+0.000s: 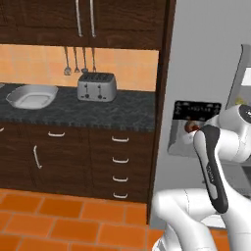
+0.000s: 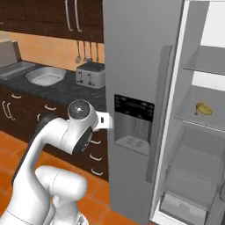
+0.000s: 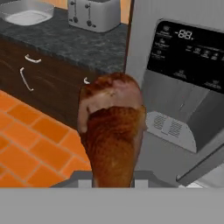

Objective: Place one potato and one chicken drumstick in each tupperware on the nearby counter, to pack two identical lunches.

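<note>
held: chicken drumstick [image 3: 113, 135], clamped low in gripper [image 3: 114, 180], in front of fridge dispenser [image 3: 183, 105]
handling: light, firm, greasy-slippery; grip narrow end
target: white tupperware [image 1: 30, 96] on counter [image 1: 122, 115], near toaster [image 1: 97, 87]

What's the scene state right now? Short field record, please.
tool: shut on chicken drumstick, plump end away from camera
white tupperware: on counter, looks empty
grey tupperware: on counter, far left
toaster: on counter, right of white tupperware
fridge: right door open, yellowish item on a shelf
floor: orange tiles
</note>
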